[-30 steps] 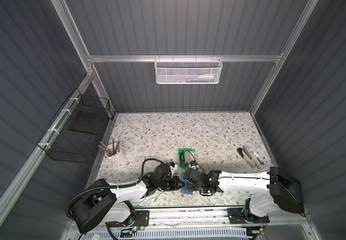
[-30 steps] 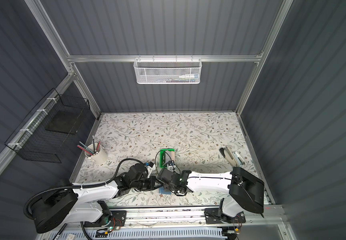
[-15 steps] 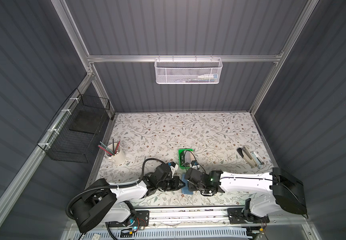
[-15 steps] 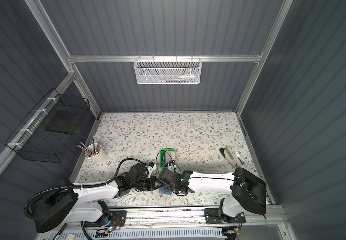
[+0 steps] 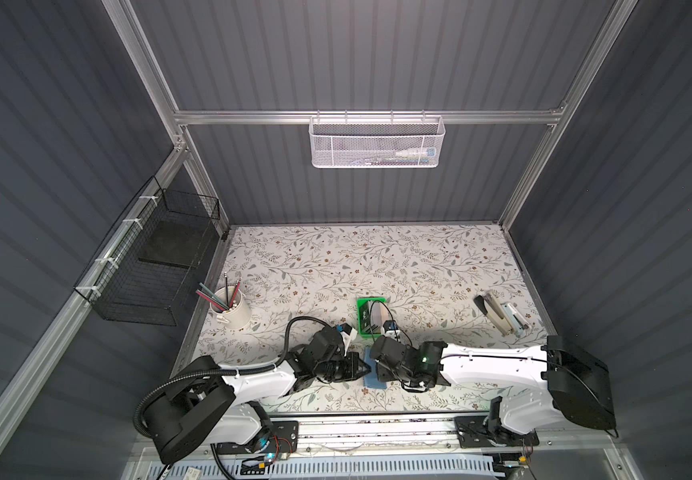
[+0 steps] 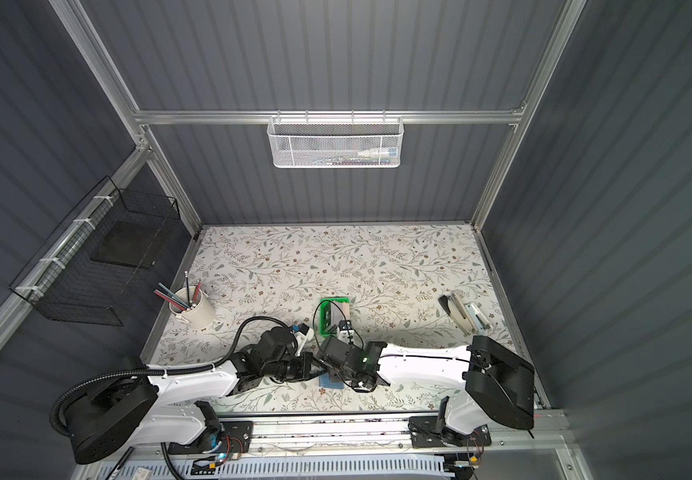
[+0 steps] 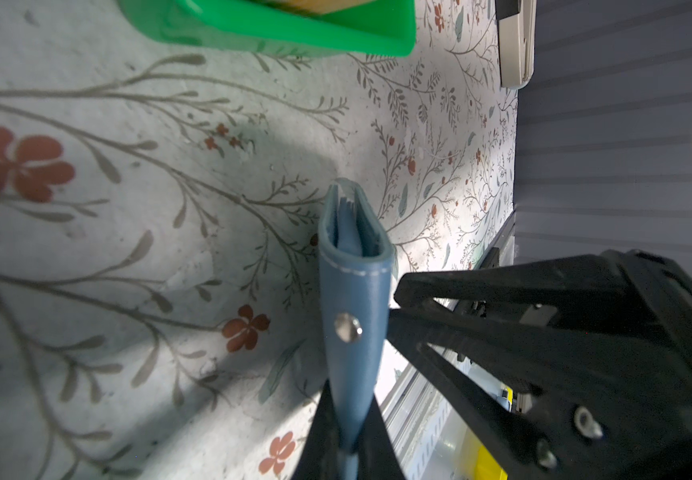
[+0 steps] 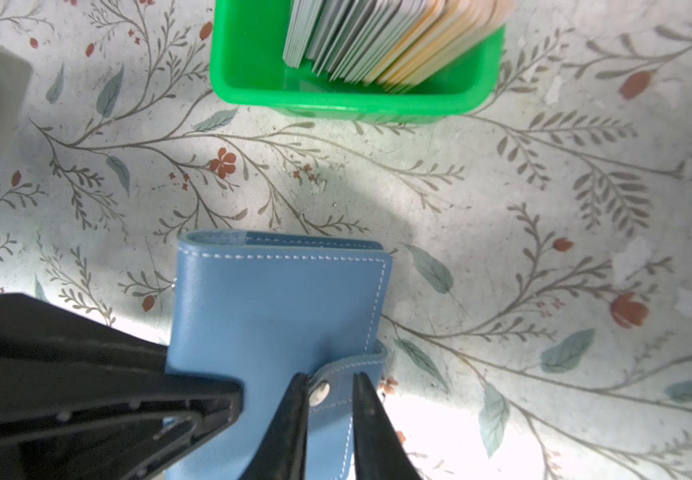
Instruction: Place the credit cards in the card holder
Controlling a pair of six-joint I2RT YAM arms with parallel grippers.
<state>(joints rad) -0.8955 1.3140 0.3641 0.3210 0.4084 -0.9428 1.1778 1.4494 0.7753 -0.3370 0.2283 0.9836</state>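
Blue holder (image 8: 273, 311), closed, runs lengthwise toward the tray (image 8: 248, 75). My left pincer (image 7: 350, 392) clamps it. My right pincer (image 8: 329, 378) straddles its tab (image 8: 338, 401), grip unclear.

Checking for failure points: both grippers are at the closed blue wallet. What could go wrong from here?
1. The right gripper straddles the snap tab of the flat blue leather-like card holder; a tip-only pinch might slip off before the snap pops.
2. The left gripper is shut on just the holder's thin edge, so pulling could twist it loose.
3. The green plastic tray close by could get bumped.
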